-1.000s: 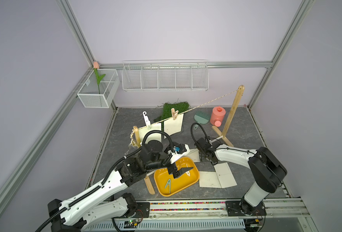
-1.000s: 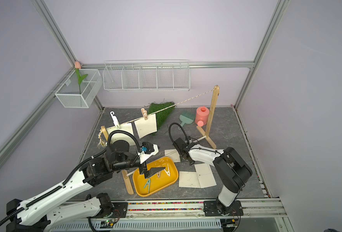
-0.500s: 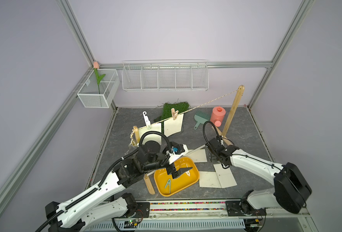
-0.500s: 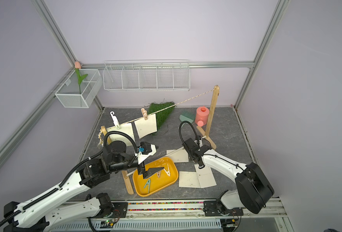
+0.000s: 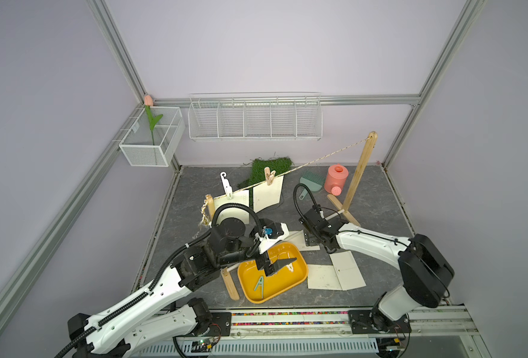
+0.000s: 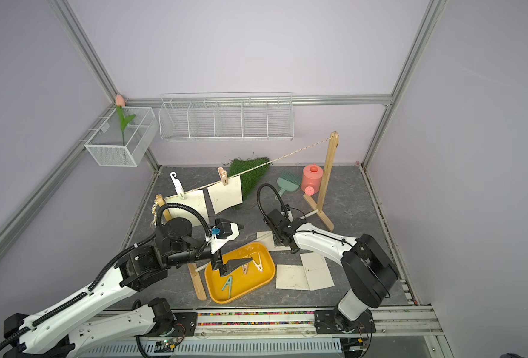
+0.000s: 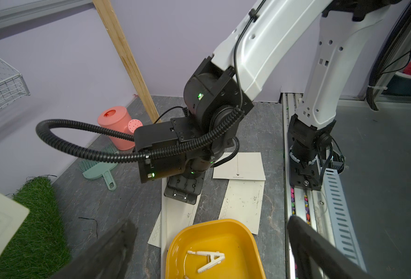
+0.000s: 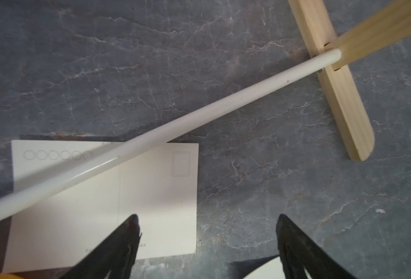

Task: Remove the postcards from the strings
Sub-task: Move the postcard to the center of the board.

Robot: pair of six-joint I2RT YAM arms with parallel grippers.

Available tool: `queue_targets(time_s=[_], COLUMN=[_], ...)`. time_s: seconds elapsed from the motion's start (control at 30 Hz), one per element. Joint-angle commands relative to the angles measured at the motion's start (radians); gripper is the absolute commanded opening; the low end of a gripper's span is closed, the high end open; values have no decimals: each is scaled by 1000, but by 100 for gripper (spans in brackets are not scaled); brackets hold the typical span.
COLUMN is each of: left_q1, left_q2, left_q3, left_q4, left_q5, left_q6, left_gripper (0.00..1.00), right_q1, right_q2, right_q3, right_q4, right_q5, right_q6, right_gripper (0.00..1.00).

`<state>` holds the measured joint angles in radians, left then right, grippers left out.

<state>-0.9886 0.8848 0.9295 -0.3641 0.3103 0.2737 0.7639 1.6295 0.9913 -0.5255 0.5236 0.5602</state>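
Two postcards (image 5: 267, 196) hung from the string (image 5: 318, 158) because pegs (image 5: 268, 176) pinched them there, three lay flat on the surface (image 5: 380, 217), and the left claw (image 5: 278, 266) and right claw (image 8: 208, 224) stood apart and empty, ready to grab.

White rod (image 8: 199, 113) crosses postcard (image 8: 156, 200); right gripper (image 8: 207, 218) spread, seemingly empty.
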Motion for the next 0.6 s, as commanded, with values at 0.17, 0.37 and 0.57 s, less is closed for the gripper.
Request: queue_targets(time_s=[0.17, 0.37, 0.57], left_q1=[-1, -2, -2], left_q2=[-14, 1, 5], left_q3=[3, 10, 14], left_q4=[41, 46, 54], left_q5=[-20, -17, -20], left_q6=[22, 29, 33], left_gripper=[100, 100, 100], right_q1=[-5, -17, -23], right_q2=[66, 56, 45], right_q3=[-7, -68, -144], right_q4=[36, 46, 52], right_q5=[-7, -5, -5], right_q6=[8, 23, 43], right_gripper=[89, 89, 89])
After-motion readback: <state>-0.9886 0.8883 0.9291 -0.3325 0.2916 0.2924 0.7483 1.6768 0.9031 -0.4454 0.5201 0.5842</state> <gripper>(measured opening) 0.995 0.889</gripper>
